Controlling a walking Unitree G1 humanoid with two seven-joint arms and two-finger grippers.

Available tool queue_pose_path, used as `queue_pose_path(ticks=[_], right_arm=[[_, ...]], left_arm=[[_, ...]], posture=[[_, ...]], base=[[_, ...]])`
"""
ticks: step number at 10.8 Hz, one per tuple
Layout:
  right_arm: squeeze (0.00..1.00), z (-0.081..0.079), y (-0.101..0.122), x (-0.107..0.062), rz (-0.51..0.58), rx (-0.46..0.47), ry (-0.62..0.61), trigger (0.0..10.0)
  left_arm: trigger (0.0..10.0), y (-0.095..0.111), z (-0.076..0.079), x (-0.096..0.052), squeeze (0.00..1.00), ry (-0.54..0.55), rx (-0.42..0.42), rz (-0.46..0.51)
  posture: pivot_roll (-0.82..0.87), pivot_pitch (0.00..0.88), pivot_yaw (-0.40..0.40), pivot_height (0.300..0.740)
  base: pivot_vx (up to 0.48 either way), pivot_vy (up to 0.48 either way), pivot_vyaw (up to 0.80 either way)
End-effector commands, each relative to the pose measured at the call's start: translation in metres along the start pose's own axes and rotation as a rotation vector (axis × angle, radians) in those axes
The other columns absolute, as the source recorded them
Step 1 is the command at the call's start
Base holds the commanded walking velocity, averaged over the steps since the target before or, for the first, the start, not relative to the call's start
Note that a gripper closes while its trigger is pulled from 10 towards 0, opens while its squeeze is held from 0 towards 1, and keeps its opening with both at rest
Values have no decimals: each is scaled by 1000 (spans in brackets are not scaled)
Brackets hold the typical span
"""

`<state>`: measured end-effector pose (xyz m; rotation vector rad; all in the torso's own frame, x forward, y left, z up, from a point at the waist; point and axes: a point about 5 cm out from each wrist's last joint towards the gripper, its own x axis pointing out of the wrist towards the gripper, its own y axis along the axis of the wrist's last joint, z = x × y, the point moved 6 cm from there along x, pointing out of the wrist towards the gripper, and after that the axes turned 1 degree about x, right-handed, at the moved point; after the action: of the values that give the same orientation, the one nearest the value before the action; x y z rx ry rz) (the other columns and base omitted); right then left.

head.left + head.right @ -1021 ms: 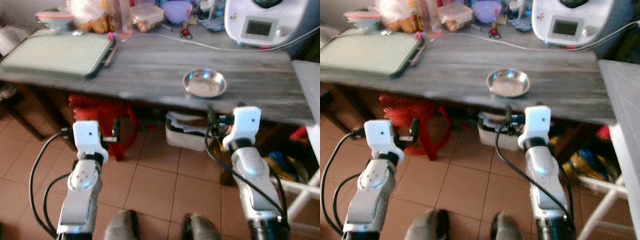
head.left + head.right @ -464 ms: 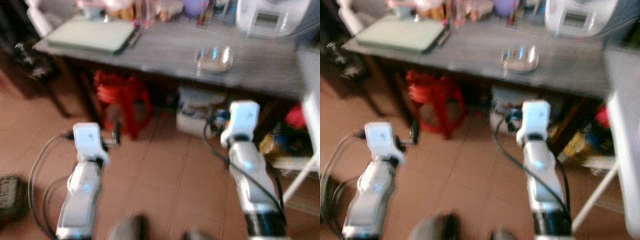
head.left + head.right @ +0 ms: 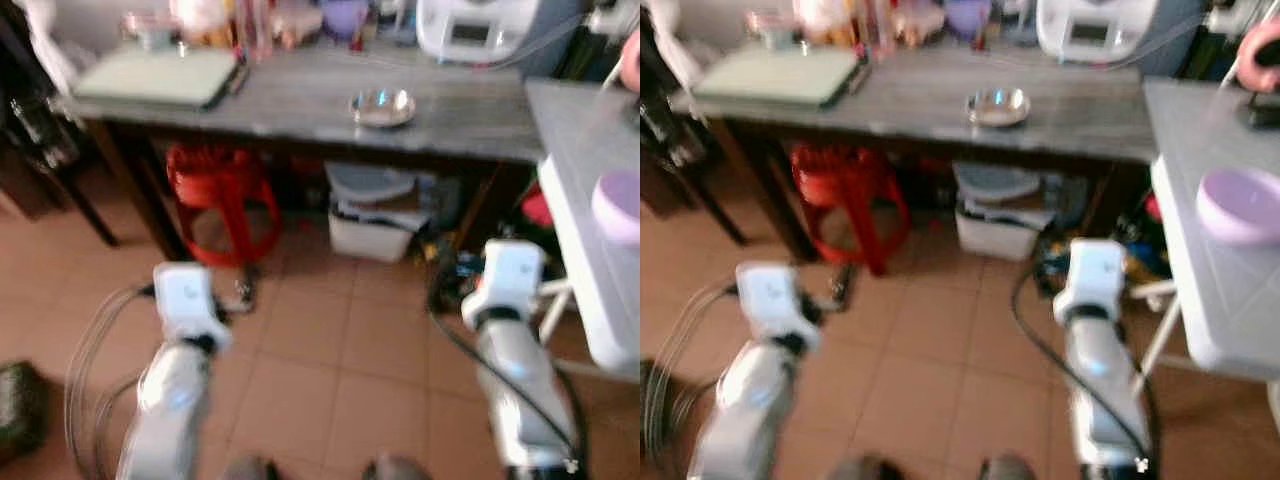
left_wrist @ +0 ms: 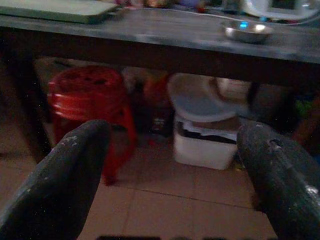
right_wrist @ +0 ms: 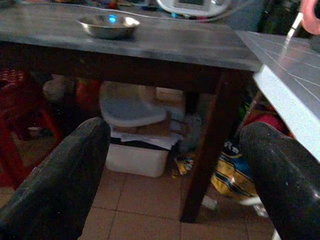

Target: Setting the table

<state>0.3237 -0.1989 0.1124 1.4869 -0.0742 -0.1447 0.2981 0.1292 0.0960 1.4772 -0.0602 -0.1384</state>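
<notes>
A steel bowl (image 3: 382,106) sits alone near the top centre of the frame on the grey wooden worktop (image 3: 300,95), well apart from both arms. The left hand (image 4: 165,165) and right hand (image 5: 170,165) point forward at about table height, each released with fingers spread and holding nothing. A lilac bowl (image 3: 1243,205) rests on the white worktop (image 3: 1200,280) at right; a red stool (image 3: 222,195) stands beneath the grey one.

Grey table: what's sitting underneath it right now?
Under the grey table: a red stool at the robot's left, beside it a white bin with a grey lid. Farther back is shadowed; the contents are hidden.
</notes>
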Motion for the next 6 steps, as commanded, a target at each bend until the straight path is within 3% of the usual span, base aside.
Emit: queue_pose_path(ticks=[1, 2, 6], right_arm=[[0, -5, 11, 5, 27, 18, 16, 10000], [0, -7, 18, 7, 52, 15, 24, 10000], [0, -18, 23, 9, 68, 40, 54, 10000]], left_arm=[[10000, 7, -1, 2, 0, -5, 12, 17], [10000, 9, -1, 3, 0, -11, 11, 21], [10000, 11, 2, 7, 0, -45, 5, 23]], posture=[[-38, 76, 39, 740], [-39, 74, 41, 740], [-41, 67, 45, 740]], base=[[0, -311, -800], [0, -480, -800], [0, -480, 0]])
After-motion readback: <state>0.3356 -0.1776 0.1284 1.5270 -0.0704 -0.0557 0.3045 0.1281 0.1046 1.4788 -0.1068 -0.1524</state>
